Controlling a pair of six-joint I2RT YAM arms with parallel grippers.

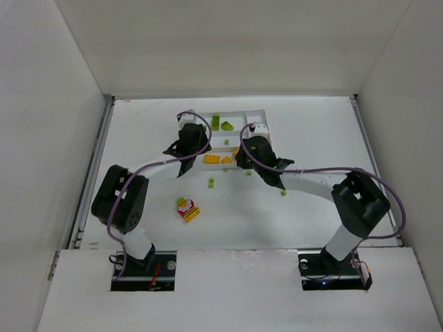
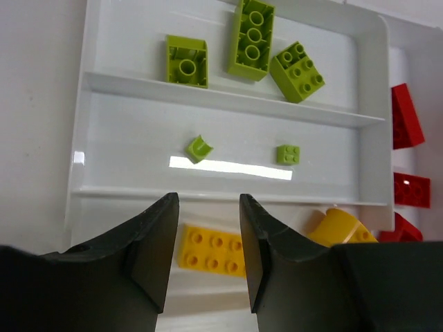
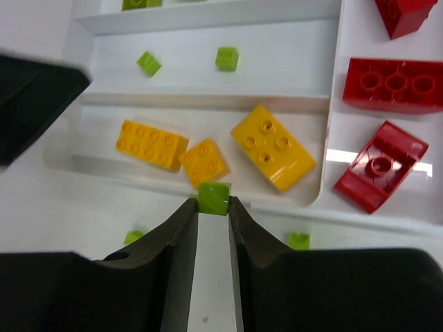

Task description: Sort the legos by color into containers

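The white tray (image 2: 90,83) lies under both grippers. Its far slot holds three lime green legos (image 2: 252,38). The middle slot has two tiny green pieces (image 2: 288,154). Yellow legos (image 3: 273,146) lie in the near slot, and red legos (image 3: 394,84) in the crosswise slot on the right. My left gripper (image 2: 206,252) is open and empty, hovering over a flat yellow brick (image 2: 211,250) that lies in the near slot. My right gripper (image 3: 213,200) is shut on a tiny green lego (image 3: 213,197), held at its tips just above the tray's near rim (image 3: 208,200).
A mixed red, yellow and green clump (image 1: 187,209) sits on the table in front of the tray (image 1: 263,114). Tiny green pieces (image 1: 211,182) (image 1: 283,192) lie loose on the table, and two more (image 3: 135,236) (image 3: 299,240) flank my right fingers. White walls enclose the table.
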